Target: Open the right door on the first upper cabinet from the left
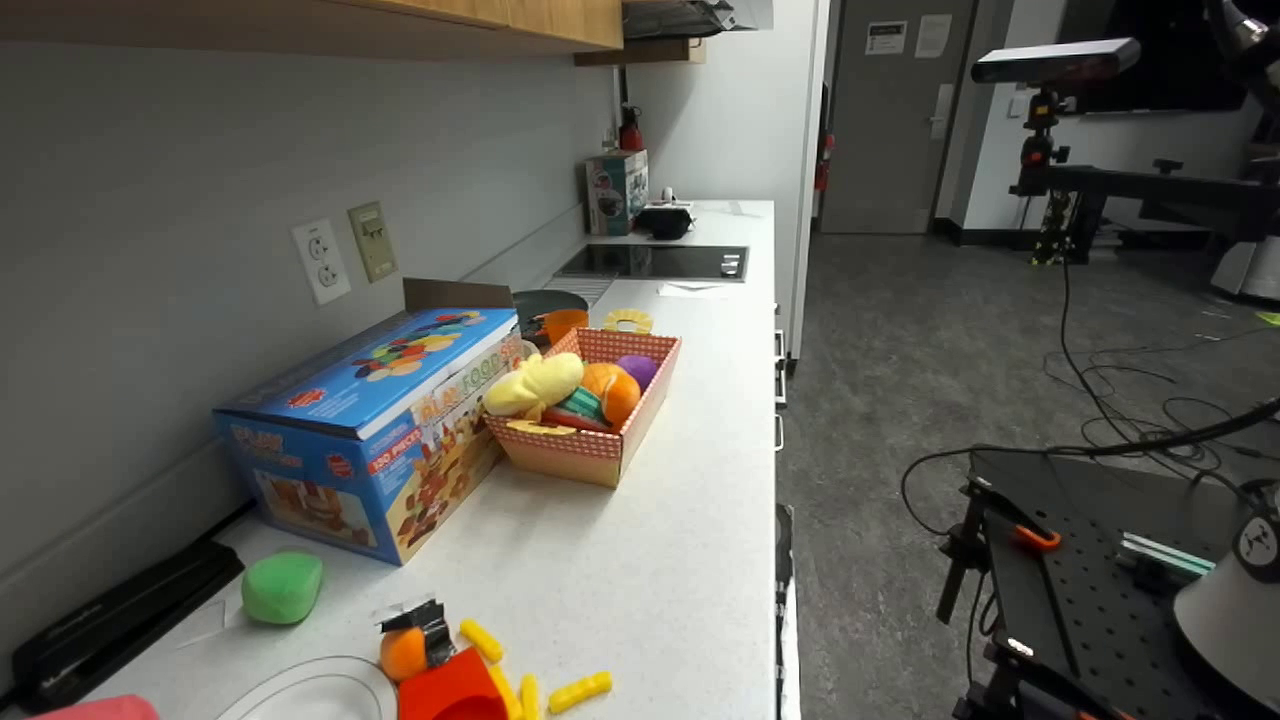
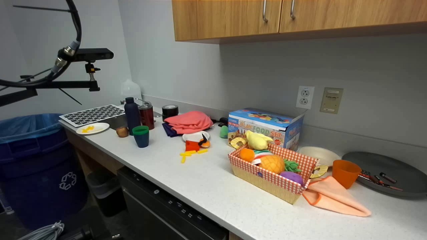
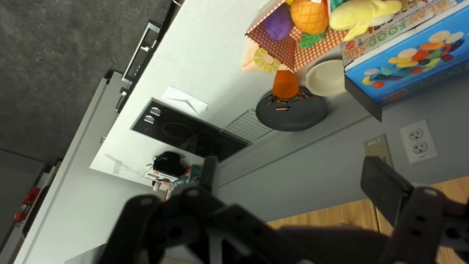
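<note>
The right door was closed, flush with the left door, on the cabinet that hung on the grey wall over the white table. Its metal handle sat close to the seam between the two doors.

The claw was spread wide, its two dark fingers well apart, holding nothing. In the wrist view I saw light wood past one finger, but I couldn't tell how near the claw was to it.

On the table below, a box marked Play Food Set stood behind a checked basket. In the basket I made out a pineapple, a purple toy and a yellow plush lying at the rim. Just beside the basket were a peach cloth and an orange cup; the cup was at the edge of a dark plate with batteries on it. A cream bowl sat between the box and the plate. Farther along the table, the wrist view took in a wire rack and a cooktop.

Toward the opposite end, a bottle stood upright next to a red tumbler, and yellow sticks lay by a red carton. A blue bin was near that end of the table.
</note>
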Tool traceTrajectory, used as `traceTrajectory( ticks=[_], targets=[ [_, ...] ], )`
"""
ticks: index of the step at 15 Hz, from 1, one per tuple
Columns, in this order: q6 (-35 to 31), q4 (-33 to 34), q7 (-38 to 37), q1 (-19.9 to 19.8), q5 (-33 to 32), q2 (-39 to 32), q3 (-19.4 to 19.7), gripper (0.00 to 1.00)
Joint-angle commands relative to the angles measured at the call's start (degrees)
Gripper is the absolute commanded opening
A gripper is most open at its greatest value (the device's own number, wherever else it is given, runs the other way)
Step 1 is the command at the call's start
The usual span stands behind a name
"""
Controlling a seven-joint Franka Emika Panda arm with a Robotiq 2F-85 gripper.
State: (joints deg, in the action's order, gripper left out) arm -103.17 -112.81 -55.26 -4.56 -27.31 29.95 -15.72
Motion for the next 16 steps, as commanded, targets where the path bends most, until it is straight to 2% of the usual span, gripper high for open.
traceTrajectory(
  ticks=[1, 6, 11, 13, 14, 15, 16],
  targets=[
    [0.4, 0.3, -0.3, 0.7, -0.3, -0.3, 0.4, 1.00],
    [-4.9, -0.2, -1.0, -0.2, -0.4, -3.0, 3.3, 1.00],
    [-14.2, 0.2, 2.1, 0.2, 4.2, -7.3, 9.0, 1.00],
    [-16.0, 0.8, 4.3, 0.3, 6.8, -9.1, 10.5, 1.00],
    [-16.1, 1.0, 5.3, 0.4, 8.3, -9.4, 10.9, 1.00],
    [-15.0, 0.0, 3.0, -0.7, 5.8, -8.5, 9.4, 1.00],
    [-15.4, 0.1, 3.7, -0.7, 6.7, -9.0, 9.8, 1.00]
  ],
)
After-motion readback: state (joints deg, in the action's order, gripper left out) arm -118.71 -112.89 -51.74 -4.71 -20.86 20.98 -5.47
